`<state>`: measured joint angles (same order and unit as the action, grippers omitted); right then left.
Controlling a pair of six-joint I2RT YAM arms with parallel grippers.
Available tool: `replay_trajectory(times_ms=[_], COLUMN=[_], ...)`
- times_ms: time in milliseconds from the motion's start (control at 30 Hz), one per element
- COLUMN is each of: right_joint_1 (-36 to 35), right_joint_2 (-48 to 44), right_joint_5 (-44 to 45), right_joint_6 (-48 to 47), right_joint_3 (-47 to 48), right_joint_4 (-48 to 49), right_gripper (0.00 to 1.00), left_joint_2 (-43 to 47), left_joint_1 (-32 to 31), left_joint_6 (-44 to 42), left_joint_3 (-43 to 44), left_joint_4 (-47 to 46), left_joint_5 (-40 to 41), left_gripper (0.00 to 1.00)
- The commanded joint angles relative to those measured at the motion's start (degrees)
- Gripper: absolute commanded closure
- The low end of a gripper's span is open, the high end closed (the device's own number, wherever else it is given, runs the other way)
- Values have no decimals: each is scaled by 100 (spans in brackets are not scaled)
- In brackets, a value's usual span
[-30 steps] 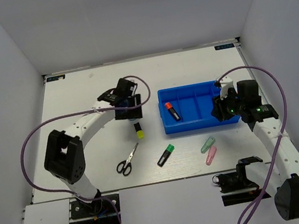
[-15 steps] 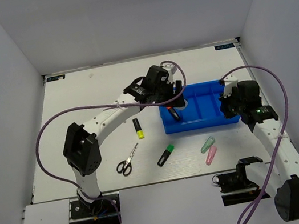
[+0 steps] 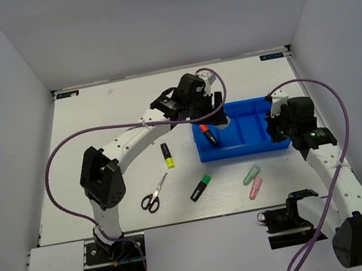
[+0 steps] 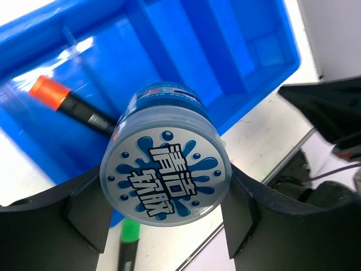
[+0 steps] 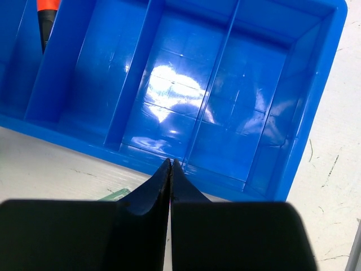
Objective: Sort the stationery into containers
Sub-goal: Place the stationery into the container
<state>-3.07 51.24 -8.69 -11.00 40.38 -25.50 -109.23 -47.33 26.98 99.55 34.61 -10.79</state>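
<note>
Gripping the round blue-and-white tub (image 4: pixel 165 178) by its sides, the left gripper (image 4: pixel 165 217) holds it over the left end of the blue bin (image 3: pixel 249 123), near the centre of the overhead view. The tub's printed face points at the wrist camera. An orange-ended marker (image 3: pixel 207 134) lies in the bin's leftmost compartment, partly hidden behind the tub in the left wrist view.

The right gripper (image 5: pixel 170 169) is fully closed with nothing between its fingers. It sits at the bin's near wall, toward the right end.

On the table (image 3: pixel 94 122), lower centre of the overhead view, left to right:
- scissors
- yellow-ended marker (image 3: pixel 168 155)
- green-ended marker (image 3: pixel 201 187)
- green piece (image 3: pixel 251 174) and pink piece (image 3: pixel 255 188), side by side
</note>
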Motion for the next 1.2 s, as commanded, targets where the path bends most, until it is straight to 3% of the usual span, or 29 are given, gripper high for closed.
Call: replay_trajectory(times_ms=[0, 367, 467, 567, 600, 700, 833, 1167], right_joint_1=[0, 26, 26, 17, 17, 17, 17, 26], right_joint_2=[-35, -62, -53, -71, -71, -71, -62, -53], right_joint_5=[78, 157, 157, 139, 105, 78, 60, 34], right_joint_6=[19, 2, -7, -16, -24, -33, -42, -42], right_joint_3=[-13, -30, -21, -13, -21, -13, -4, -13], right_joint_4=[185, 194, 203, 185, 159, 168, 150, 124], right_gripper=[100, 100, 93, 77, 68, 55, 48, 48], left_joint_2=[-395, -1390, -1443, -1522, -1531, -1557, -1514, -1514], left_joint_1=[-4, -4, -4, -4, -13, -39, -48, -66], left_joint_6=[167, 334, 308, 334, 317, 316, 290, 264], left_joint_3=[643, 1348, 1295, 1304, 1313, 1348, 1418, 1515], left_joint_4=[-253, -253, -200, -174, -174, -121, -95, -33], left_joint_5=[-406, -442, -380, -389, -380, -389, -372, -389], left_gripper=[100, 92, 77, 57, 45, 28, 23, 17])
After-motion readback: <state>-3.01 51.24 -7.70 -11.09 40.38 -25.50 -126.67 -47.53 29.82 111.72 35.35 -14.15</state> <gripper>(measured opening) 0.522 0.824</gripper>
